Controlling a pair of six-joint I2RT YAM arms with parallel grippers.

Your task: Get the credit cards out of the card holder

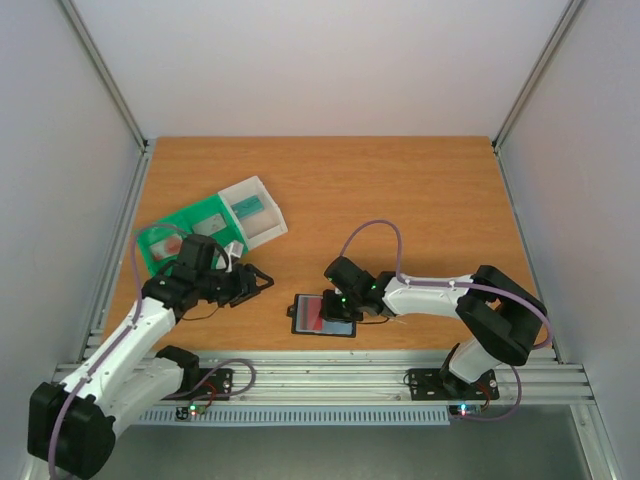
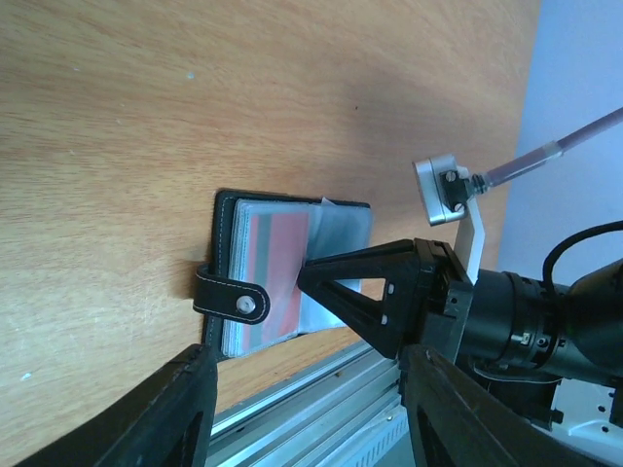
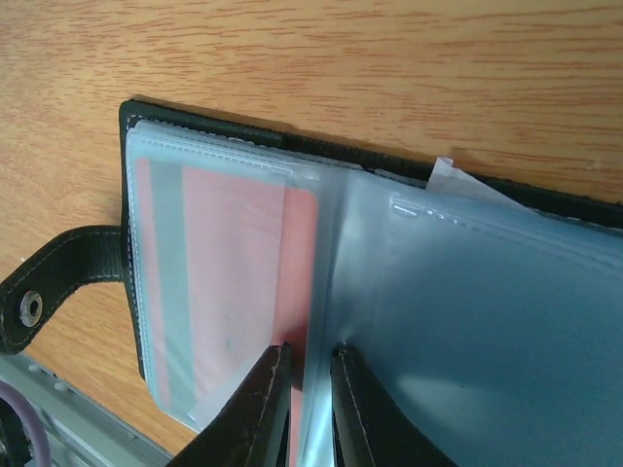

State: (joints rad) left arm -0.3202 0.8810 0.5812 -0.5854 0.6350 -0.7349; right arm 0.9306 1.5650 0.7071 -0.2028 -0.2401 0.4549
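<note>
Card holder (image 1: 310, 318) beneath low-reaching right pincer (image 3: 310, 356).

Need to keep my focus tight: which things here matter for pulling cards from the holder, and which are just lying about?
Job:
card holder, open
red card in its sleeve
teal card, already out
right end effector at the red card's edge

Lying about:
green-and-white tray holding the teal card
left end effector, open, empty
</note>
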